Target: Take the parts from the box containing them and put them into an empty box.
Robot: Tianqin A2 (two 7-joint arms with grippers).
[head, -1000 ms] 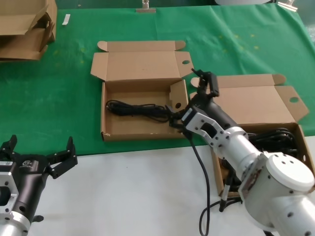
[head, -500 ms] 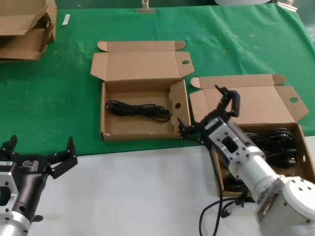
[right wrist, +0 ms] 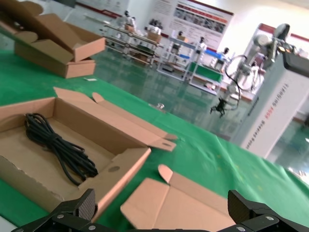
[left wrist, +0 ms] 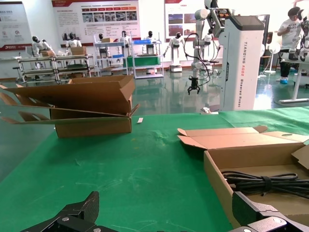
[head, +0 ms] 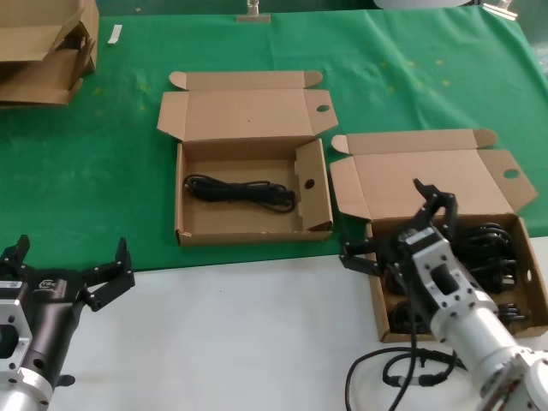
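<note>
The box with the upright holed flap [head: 248,233] sits mid-table and holds one black cable bundle [head: 240,191]. To its right, the plain-walled box [head: 445,175] holds several black cable bundles [head: 488,244]. My right gripper [head: 396,231] is open and empty, hovering over the far left corner of that box. In the right wrist view the gripper [right wrist: 161,200] looks over that box's lid [right wrist: 183,208] towards the flap box [right wrist: 116,169] and its bundle [right wrist: 58,145]. My left gripper [head: 68,257] is open and empty, parked at the front left; in the left wrist view [left wrist: 166,212] the bundle [left wrist: 260,183] shows ahead.
Open stacked cartons [head: 43,47] lie at the far left corner of the green cloth, also in the left wrist view [left wrist: 91,108]. A bare white tabletop [head: 240,325] runs along the front. My own loose black cable [head: 402,372] hangs under the right arm.
My right gripper has drawn back rightward from the flap box's right edge to over the plain-walled box. The bundle stays in the flap box. The left arm has not moved.
</note>
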